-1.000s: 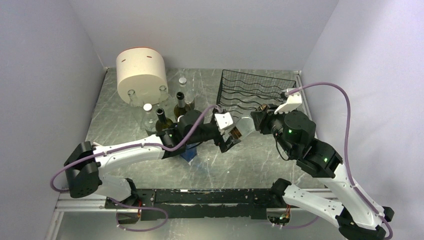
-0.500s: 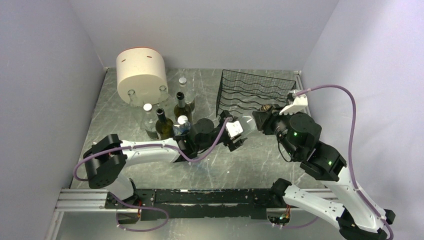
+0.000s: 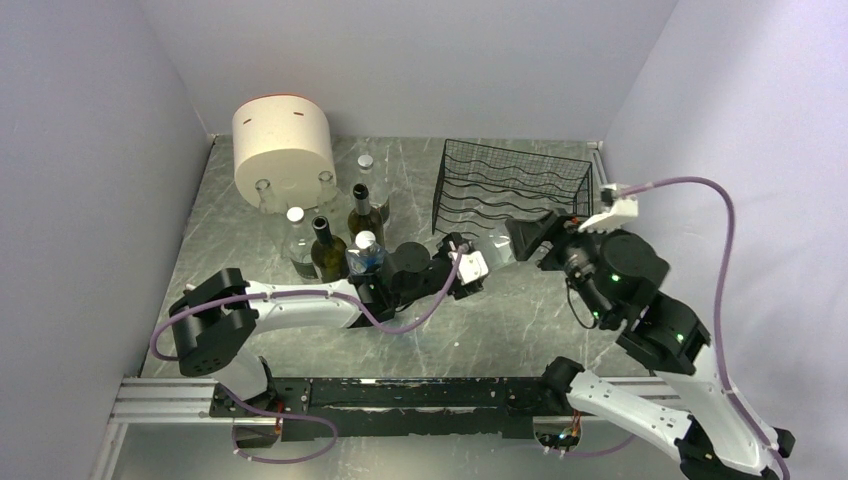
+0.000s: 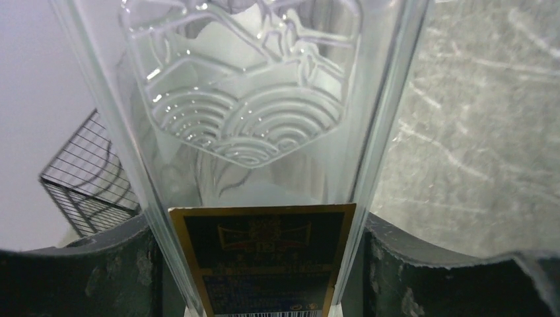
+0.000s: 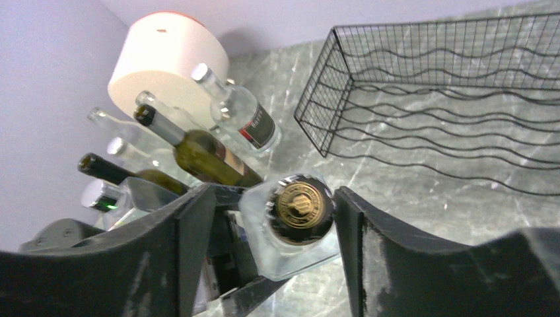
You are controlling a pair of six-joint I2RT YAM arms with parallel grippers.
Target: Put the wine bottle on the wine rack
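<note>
Clear glass, one square wine bottle (image 4: 251,132) is clamped in the left claw (image 4: 259,228), its long axis and gold cap pointing into the wide-spread right claw (image 5: 272,191). One black wire wine rack (image 3: 510,180) stands just beyond both claws.

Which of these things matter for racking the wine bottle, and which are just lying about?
In the job: wine bottle, in left gripper; wine rack; right gripper, open at the cap.
Lying about: cream container; other bottles standing beside it.

Left arm (image 3: 300,298) stretched low, reaching right toward centre. Left pincer (image 3: 480,265) clamped on clear bottle (image 4: 251,132), both fingers (image 4: 79,277) against its sides. Right arm (image 3: 660,325) elbow raised, wrist nearly level, pointing left. Right pincer (image 3: 522,233) spread wide, fingers (image 5: 409,264) clear of the bottle's cap.
</note>
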